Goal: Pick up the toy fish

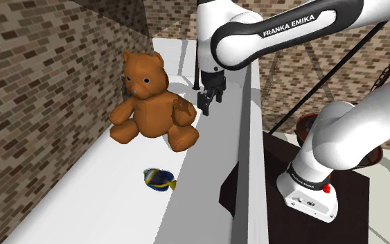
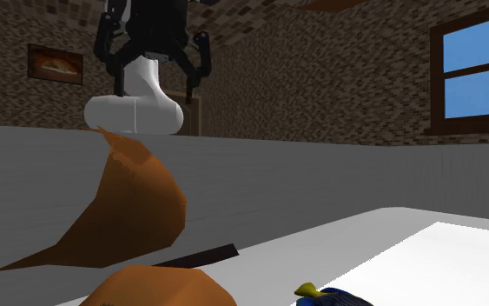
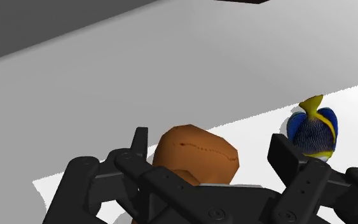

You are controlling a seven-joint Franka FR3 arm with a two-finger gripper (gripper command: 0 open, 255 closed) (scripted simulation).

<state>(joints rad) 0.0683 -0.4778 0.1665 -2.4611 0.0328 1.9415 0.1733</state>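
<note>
Fish (image 1: 160, 179): blue and yellow, on white surface (image 1: 103, 201), in front of bear (image 1: 148, 104); long axis roughly across the shoulder view. Gripper (image 1: 208, 102): fingers apart, empty, hovering beside bear's foot. Fish well apart from it, toward shoulder view's lower left

A brown teddy bear (image 1: 148, 104) sits at mid-frame on the white surface (image 1: 103, 201), against the brick wall (image 1: 34, 83) on the left. Lower down, well apart from the bear, lies the blue-and-yellow toy fish (image 1: 159, 179). The black end effector (image 1: 211, 105) hangs just right of the bear's raised paw, under the white arm (image 1: 283, 31).
</note>
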